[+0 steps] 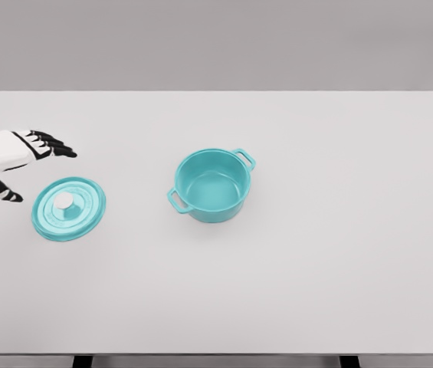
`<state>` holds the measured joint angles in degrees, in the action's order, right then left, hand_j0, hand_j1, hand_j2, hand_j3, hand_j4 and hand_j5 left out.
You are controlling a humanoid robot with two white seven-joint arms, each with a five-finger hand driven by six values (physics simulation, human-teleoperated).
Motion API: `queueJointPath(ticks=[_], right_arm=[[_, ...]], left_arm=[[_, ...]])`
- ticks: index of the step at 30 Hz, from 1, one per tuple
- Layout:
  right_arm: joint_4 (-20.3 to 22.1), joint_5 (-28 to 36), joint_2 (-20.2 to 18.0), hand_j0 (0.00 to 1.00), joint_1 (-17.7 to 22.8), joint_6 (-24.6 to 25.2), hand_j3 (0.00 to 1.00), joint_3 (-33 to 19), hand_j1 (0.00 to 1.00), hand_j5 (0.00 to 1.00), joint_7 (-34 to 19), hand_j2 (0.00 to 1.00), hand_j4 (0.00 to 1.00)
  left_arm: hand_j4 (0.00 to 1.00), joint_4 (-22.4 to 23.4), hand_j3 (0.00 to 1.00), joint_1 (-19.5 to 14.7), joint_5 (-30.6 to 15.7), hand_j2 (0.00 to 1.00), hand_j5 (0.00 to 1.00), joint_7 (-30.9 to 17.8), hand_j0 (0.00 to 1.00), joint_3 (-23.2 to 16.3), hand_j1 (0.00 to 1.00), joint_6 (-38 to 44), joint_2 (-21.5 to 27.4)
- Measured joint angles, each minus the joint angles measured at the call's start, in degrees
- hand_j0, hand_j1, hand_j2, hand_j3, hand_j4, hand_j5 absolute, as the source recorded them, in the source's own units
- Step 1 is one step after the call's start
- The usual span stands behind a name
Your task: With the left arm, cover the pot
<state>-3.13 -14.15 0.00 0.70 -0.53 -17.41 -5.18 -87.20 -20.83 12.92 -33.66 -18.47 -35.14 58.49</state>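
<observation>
Teal lid (68, 208) flat on table (316, 291), left of frame, knob up | teal pot (212, 185) uncovered at centre, well apart from lid | my left hand (24, 157) at left edge, just above-left of lid, fingers spread, holding nothing | step: reach for lid | next: I'd close on the knob, then lift.

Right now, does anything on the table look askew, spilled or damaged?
Nothing stands out. The round teal pot sits upright and uncovered; its teal lid with a pale knob lies flat, knob up, apart to its left. The left hand hovers open beside the lid.
</observation>
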Motion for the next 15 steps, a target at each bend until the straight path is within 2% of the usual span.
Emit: queueJointPath(ticks=[1,3,10,15], right_arm=[[0.00,0.00,0.00,1.00,0.00,0.00,1.00,0.00,1.00,1.00,0.00,1.00,1.00],[0.00,0.00,0.00,1.00,0.00,0.00,1.00,0.00,1.00,1.00,0.00,1.00,1.00],[-0.01,0.00,0.00,1.00,0.00,0.00,1.00,0.00,1.00,1.00,0.00,1.00,1.00],[0.00,0.00,0.00,1.00,0.00,0.00,1.00,0.00,1.00,1.00,0.00,1.00,1.00]], left_arm=[[0.78,0.16,0.78,-0.09,-0.17,0.78,0.78,-0.13,0.78,-0.62,0.78,0.00,-0.13],[0.76,0.66,0.76,-0.35,-0.34,0.76,0.76,-0.29,0.76,-1.53,0.76,0.00,-0.58],[0.77,2.68,0.77,-0.35,-0.28,0.77,0.77,-0.45,0.77,-4.71,0.77,-0.01,-1.50],[0.77,3.59,0.77,-0.44,0.16,0.77,0.77,-0.46,0.77,-5.60,0.77,-0.01,-1.94]])
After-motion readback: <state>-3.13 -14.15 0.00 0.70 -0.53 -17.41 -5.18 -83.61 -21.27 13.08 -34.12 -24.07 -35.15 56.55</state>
